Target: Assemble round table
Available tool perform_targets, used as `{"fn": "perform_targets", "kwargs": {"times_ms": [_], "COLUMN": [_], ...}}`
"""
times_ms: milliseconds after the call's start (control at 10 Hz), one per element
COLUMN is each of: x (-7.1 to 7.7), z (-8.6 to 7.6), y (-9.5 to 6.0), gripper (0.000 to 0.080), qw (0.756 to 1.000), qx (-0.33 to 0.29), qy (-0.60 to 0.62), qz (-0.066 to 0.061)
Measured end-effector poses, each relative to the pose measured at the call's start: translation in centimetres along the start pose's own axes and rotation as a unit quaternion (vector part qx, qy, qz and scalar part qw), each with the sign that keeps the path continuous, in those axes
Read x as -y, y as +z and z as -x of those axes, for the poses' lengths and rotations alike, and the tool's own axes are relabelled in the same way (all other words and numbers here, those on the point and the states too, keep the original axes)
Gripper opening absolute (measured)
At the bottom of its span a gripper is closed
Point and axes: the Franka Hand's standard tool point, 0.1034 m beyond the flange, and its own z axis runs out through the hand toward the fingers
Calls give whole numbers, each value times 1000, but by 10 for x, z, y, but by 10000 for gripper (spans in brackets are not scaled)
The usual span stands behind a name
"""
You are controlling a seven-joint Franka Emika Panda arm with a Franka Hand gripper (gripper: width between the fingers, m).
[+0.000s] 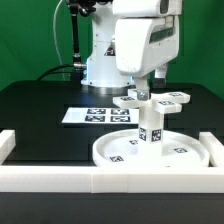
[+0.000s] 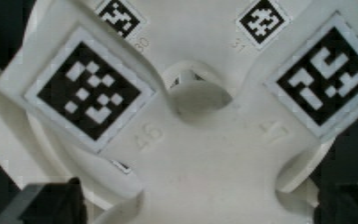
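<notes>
The large rimmed disc [image 1: 150, 150] lies at the front against the white border bars. The short leg [image 1: 150, 127] stands upright at its middle. The cross-shaped foot piece [image 1: 155, 101] sits on top of the leg, its tagged arms spread out. My gripper [image 1: 143, 92] hangs straight over the foot piece, fingertips at its top face. In the wrist view the foot piece [image 2: 176, 150] fills the picture, with its tags and a gap between its arms showing. My gripper [image 2: 202, 212] has its dark fingers [image 2: 55, 198] at the picture's corners; the jaws stand wide apart, open.
The marker board [image 1: 90, 115] lies flat behind the disc. White border bars run along the front [image 1: 110, 180] and end at the exterior view's left [image 1: 8, 143] and right [image 1: 215, 140]. The robot base [image 1: 100, 60] stands at the back.
</notes>
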Motion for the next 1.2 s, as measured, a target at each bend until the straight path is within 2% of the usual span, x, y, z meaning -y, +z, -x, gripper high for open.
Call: {"fn": "perform_targets", "kwargs": {"times_ms": [500, 700, 1200], "x": [2, 2, 1], "z": [2, 3, 4], "y": [6, 7, 7], "gripper": [649, 427, 429], "qw": [1000, 1000, 1000], "qx": [3, 3, 3], "qy": [3, 3, 23], "qz": [-4, -5, -4]}}
